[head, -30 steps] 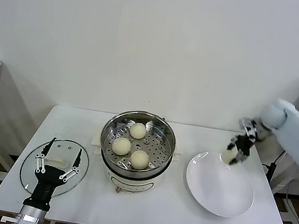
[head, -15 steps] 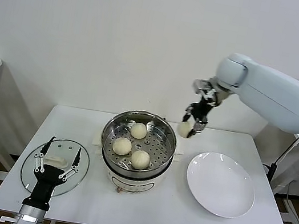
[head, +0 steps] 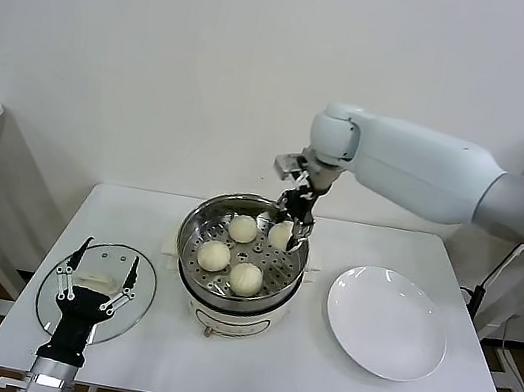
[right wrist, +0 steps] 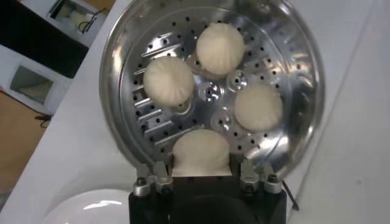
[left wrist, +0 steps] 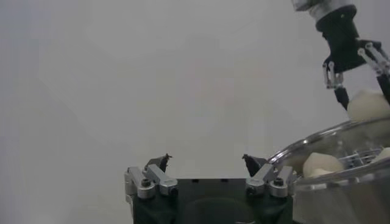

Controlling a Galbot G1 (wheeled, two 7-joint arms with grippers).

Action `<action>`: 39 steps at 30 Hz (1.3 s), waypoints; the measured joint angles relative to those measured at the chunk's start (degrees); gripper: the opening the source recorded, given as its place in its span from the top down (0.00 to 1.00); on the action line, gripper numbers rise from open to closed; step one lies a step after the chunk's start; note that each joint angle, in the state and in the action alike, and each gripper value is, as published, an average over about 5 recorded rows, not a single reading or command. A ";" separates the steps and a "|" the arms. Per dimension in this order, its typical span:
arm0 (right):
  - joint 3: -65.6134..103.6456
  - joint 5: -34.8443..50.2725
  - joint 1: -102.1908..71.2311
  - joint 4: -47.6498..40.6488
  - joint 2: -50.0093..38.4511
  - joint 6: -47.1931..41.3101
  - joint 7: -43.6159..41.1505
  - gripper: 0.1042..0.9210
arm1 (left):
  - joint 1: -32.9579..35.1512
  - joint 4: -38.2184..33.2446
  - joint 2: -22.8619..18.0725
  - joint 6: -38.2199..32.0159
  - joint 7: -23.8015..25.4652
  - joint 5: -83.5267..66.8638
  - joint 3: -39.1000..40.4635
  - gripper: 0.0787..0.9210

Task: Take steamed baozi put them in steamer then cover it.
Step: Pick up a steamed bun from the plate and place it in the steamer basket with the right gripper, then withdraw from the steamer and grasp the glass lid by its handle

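The right gripper [head: 293, 224] hangs over the back right part of the steamer [head: 243, 250], its fingers pinched on a bun [head: 282, 234] held just inside the rim; in the right wrist view the same gripper [right wrist: 206, 173] has the held bun [right wrist: 202, 152] clamped between its fingers [right wrist: 152, 178], low over the perforated floor of the steamer [right wrist: 292, 91]; three more buns lie on that floor, one at the back [head: 242, 228], one on the left [head: 213, 255] and one at the front [head: 246, 277], spaced apart around the centre; the steamer sits on a cream pot base [head: 230, 318] near the middle of the white table [head: 311, 377]; a white plate [head: 387, 323] lies on the table to the right of the steamer, near it but not touching; the glass lid [head: 95, 290] lies flat on the table's front left corner, well apart from the steamer, with its cream handle [head: 97, 281] at the centre; the left gripper [head: 98, 281] hovers above the lid with its fingers spread wide on either side of the handle, gripping nothing; the left wrist view shows those fingers [left wrist: 148, 181] apart, and farther off the right gripper [left wrist: 361, 79] with its bun [left wrist: 367, 105] at the steamer's rim [left wrist: 329, 134]
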 measured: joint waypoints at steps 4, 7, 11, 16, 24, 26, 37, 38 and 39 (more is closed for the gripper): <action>-0.59 -0.72 -1.05 -0.80 1.22 -0.10 0.63 0.35 | 0.01 -0.10 -0.06 -0.06 -0.03 -0.03 -0.16 0.12; -0.87 -1.37 -1.86 -1.56 1.93 -0.11 1.03 0.35 | 0.02 -0.19 -0.07 -0.08 -0.05 -0.05 -0.27 0.12; -1.09 -2.04 -2.78 -2.56 2.68 -0.11 1.52 0.35 | 0.08 -0.34 -0.07 -0.10 -0.07 -0.08 -0.38 0.12; -1.39 -2.61 -3.65 -3.57 3.45 -0.10 2.10 0.34 | 0.10 -0.37 -0.09 -0.19 -0.10 -0.09 -0.46 0.12; -1.63 -2.93 -4.14 -4.07 3.68 -0.09 3.02 0.19 | -0.11 -0.32 -0.10 -0.28 -0.11 -0.09 -0.55 0.12; -1.48 -2.84 -4.21 -3.92 3.49 -0.09 3.22 0.15 | -0.16 -0.32 -0.12 -0.28 -0.12 -0.08 -0.55 0.12; 2.17 -1.11 -3.29 -0.08 0.17 -0.30 4.48 0.12 | -0.31 -0.48 -0.14 0.13 -0.12 0.10 -0.48 0.12; 2.96 -0.76 -3.13 0.50 -0.52 -0.29 4.71 0.12 | -0.33 -0.52 -0.13 0.20 -0.13 0.15 -0.48 0.12; 3.83 -0.37 -2.98 1.11 -1.30 -0.23 5.00 0.12 | -0.33 -0.58 -0.13 0.30 -0.15 0.21 -0.47 0.12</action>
